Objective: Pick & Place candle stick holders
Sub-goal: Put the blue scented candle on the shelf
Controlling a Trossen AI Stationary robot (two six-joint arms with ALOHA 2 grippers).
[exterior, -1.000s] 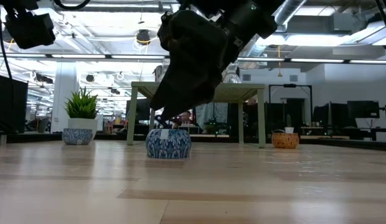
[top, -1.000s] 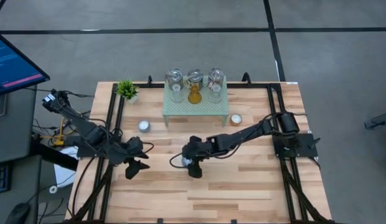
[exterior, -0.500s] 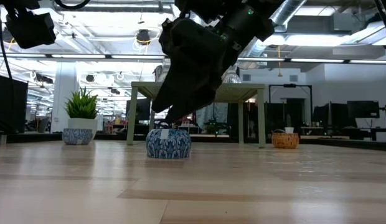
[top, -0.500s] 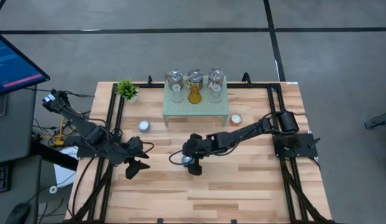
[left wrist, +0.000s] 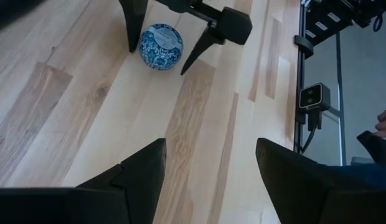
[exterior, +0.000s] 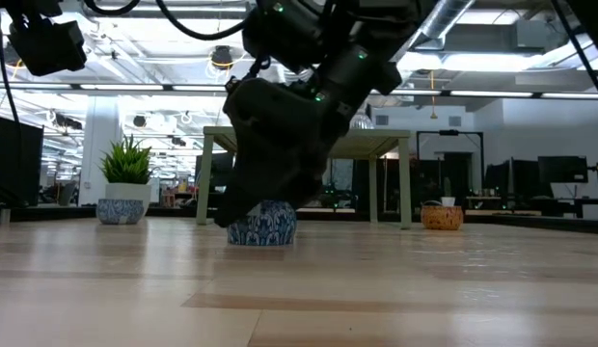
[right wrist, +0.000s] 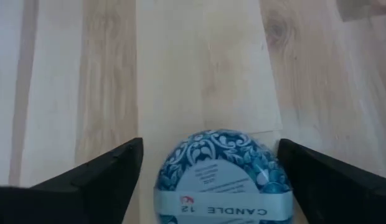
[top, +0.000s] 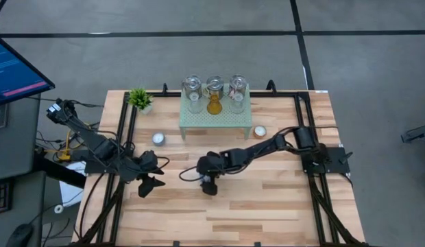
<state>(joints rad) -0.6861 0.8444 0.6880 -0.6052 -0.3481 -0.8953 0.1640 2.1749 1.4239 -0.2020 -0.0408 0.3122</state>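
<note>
A small round candle holder with a blue-and-white pattern (right wrist: 221, 173) stands on its base on the wooden table, near the middle. My right gripper (top: 208, 184) is open and low over it. One finger stands on each side of the holder (left wrist: 160, 45), and I see no touch. My left gripper (top: 152, 180) hangs open over the table's left part, holding nothing. Two silvery jars (top: 192, 89) (top: 237, 89) and an amber glass (top: 214, 104) stand on the pale green mesh stand (top: 216, 120) at the back.
A blue-grey patterned tealight cup (top: 158, 138) sits left of the stand and an orange one (top: 259, 131) at its right leg. A green potted plant (top: 140, 98) stands at the back left. Black rails run along both sides of the table.
My right gripper has come down and a little toward the table's left edge, so its fingers now stand around the blue-patterned holder. The holder has kept its place.
</note>
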